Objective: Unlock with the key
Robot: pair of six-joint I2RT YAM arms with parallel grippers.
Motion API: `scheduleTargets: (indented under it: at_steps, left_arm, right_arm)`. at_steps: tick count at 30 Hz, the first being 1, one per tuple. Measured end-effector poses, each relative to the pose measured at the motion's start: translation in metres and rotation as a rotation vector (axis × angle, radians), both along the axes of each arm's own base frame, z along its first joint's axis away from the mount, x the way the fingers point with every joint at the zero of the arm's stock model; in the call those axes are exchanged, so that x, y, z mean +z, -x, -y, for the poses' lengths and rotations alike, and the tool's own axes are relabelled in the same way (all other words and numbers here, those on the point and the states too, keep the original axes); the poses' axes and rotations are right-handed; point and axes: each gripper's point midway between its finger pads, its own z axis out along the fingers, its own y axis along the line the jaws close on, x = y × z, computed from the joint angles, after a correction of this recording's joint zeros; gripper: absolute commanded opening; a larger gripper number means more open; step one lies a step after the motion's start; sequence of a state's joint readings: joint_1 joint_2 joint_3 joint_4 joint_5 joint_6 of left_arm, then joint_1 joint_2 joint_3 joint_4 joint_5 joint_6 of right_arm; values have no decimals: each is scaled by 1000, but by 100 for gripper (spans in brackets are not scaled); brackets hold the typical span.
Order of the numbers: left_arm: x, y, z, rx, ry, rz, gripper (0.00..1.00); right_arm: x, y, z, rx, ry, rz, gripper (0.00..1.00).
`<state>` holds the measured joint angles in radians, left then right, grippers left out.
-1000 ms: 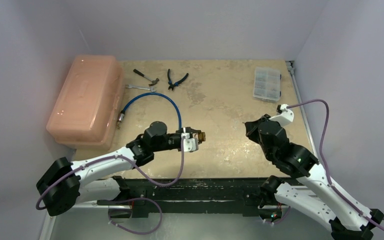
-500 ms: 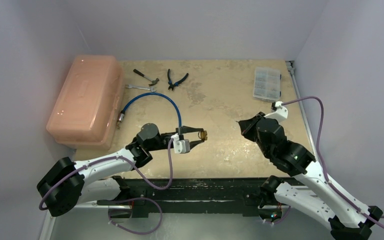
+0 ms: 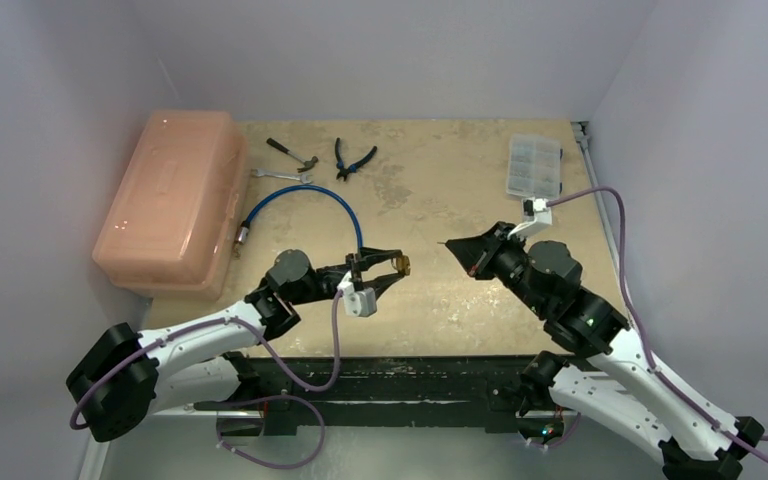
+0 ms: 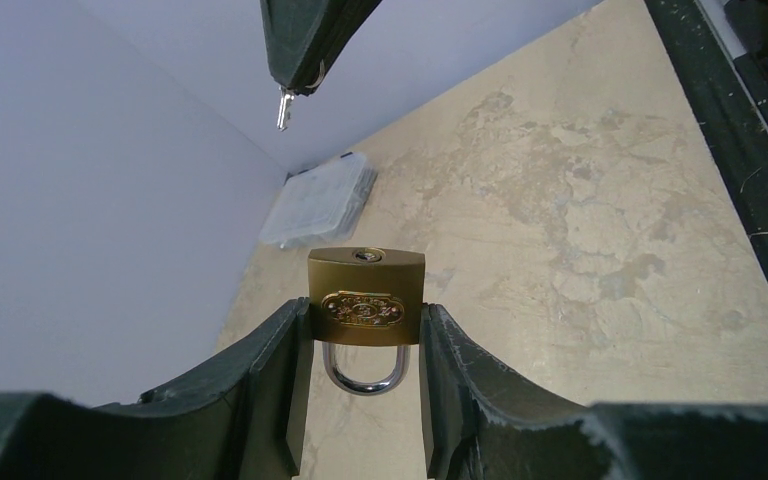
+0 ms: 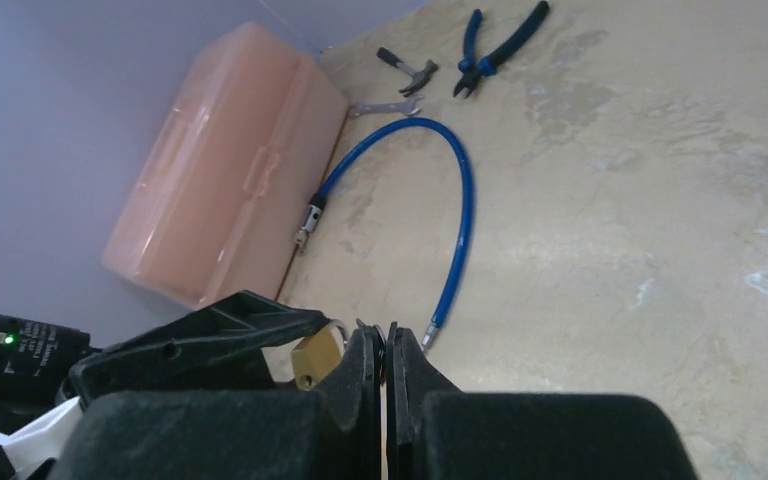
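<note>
**Top view:** the left gripper (image 3: 385, 272) clamps a small brass padlock (image 3: 401, 265) above the mottled beige table (image 3: 440, 190). The right gripper (image 3: 457, 247), closed, points at the padlock across a short gap.

**Left wrist view:** matte black fingers (image 4: 280, 360) pinch the padlock's flat sides, with its steel shackle nearest the camera. Its embossed oval plate is unreadable. The key (image 4: 284, 108), thin and silvery, juts from the right gripper's shut tips.

**Right wrist view:** the jaws are pressed together. Open tabletop lies right of the curved blue cable (image 5: 457, 200).

No legible text; padlock (image 4: 365, 297) emblem unreadable.
</note>
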<state>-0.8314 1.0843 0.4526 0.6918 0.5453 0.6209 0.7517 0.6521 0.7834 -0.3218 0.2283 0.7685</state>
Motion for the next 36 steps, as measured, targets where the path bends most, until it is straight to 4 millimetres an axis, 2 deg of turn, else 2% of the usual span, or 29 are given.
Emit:
scheduleTargets:
  at_steps: [6,12,21,30,36]
  left_arm:
    - [-4,-8,-4,49,-10,12,0]
    - [-3,-13,-6,79,-9,19,0]
    - [-3,-16,-8,99,-8,18,0]
    - [-9,-21,-8,122,-24,7,0]
    - [-13,-23,-9,136,-36,5,0]
  right_arm:
    - [2,5,-16,84,-31,11,0]
    - [-7,8,-28,132,-61,-17,0]
    - [-18,9,-36,138,-84,-76,0]
    - [-34,18,-54,166,-61,-138,0]
    - [-39,16,-56,124,-29,-169,0]
